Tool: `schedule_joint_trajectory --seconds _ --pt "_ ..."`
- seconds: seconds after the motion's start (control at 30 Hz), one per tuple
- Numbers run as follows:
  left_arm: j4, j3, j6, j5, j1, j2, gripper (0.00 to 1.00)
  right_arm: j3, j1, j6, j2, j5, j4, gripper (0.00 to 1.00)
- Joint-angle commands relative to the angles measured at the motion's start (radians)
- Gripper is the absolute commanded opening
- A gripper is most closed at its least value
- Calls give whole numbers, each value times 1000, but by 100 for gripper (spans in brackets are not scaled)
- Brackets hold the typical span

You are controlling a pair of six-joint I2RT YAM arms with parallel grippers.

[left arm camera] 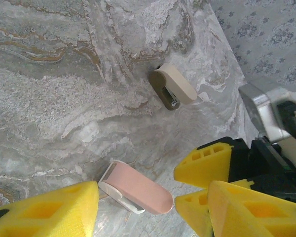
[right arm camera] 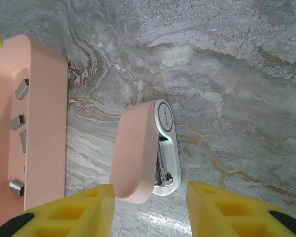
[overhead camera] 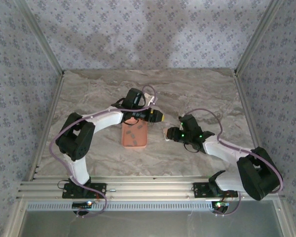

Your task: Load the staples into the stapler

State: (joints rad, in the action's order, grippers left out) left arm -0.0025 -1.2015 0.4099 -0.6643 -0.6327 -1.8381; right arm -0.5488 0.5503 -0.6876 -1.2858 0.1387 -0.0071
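Locate staples (right arm camera: 21, 89) loose in pink tray (right arm camera: 47, 123), left edge of right-wrist frame. Note right gripper (right arm camera: 150, 200) part open, empty, at lower end of pink stapler (right arm camera: 138, 148). Note left gripper (left arm camera: 150, 200) likewise part open, apparently clear of same stapler.

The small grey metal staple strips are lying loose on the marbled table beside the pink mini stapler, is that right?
No. The small grey metal staple strips lie inside the salmon-pink tray, not loose on the marbled table; that tray is beside the pink mini stapler. The right wrist view shows it.
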Motion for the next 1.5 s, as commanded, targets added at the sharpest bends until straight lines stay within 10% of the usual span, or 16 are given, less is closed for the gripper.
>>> schedule_joint_trajectory --seconds 0.0,1.47 --pt "18 9 3 -3 2 37 61 -29 -8 20 -29 18 28 43" --pt "7 35 -16 31 10 68 61 57 59 -83 -178 -104 -129 12"
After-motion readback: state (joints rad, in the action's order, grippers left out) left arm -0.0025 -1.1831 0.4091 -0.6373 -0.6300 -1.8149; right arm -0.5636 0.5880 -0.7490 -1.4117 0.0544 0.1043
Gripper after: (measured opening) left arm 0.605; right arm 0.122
